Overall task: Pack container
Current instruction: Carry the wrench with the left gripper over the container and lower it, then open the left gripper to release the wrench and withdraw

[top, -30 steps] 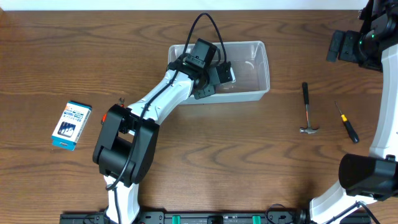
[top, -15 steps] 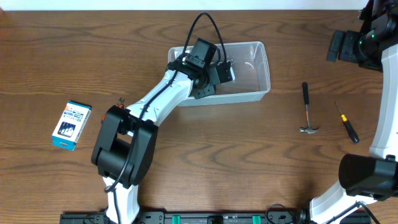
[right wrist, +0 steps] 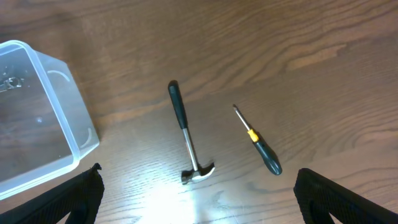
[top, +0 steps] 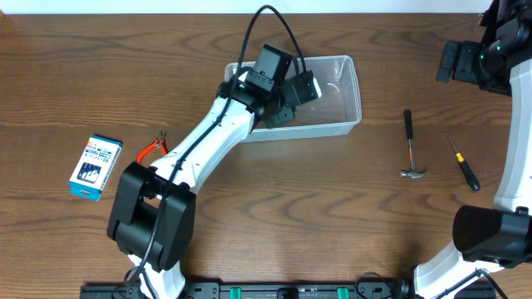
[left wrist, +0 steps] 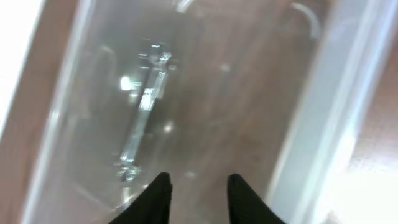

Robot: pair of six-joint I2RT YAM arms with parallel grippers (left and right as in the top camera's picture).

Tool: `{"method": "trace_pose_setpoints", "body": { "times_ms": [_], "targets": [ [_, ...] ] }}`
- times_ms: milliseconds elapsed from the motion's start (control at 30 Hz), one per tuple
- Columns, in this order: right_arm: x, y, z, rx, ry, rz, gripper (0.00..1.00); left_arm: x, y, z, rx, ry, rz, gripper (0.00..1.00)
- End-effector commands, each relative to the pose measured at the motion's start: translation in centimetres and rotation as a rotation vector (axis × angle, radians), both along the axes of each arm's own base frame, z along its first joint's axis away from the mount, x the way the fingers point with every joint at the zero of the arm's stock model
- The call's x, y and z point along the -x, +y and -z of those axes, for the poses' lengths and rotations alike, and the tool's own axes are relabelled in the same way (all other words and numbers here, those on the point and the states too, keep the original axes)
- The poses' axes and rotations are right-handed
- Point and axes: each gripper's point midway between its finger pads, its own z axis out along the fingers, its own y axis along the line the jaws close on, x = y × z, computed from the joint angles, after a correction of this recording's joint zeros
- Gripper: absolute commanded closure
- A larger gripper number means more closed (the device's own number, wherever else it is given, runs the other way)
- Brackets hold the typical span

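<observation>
Pincer [left wrist: 198, 182], left, parted over container [top: 357, 95].

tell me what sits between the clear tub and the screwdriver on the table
The hammer lies between the container and the screwdriver, touching neither. Both the overhead and right wrist views show it.

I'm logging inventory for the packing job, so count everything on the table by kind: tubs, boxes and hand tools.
Clear tub: 1
Printed box: 1
Hand tools: 4 (hammer, screwdriver, red-handled tool, metal tool lying in the tub)
Total: 6
</observation>
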Motion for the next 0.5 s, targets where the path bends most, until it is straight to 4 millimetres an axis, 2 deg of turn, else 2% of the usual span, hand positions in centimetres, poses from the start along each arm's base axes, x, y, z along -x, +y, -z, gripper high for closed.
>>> {"method": "trace_pose_setpoints", "body": {
  "times_ms": [0, 467],
  "targets": [
    [0.1, 0.0, 0.0, 0.002, -0.001, -0.012, 0.01, 1.4, -0.8, 0.2, 0.037, 0.055, 0.032, 0.75],
    [0.1, 0.0, 0.0, 0.001, 0.003, -0.012, 0.01, 4.0, 0.1, 1.5, -0.010, 0.169, 0.062, 0.75]
  ]
}}
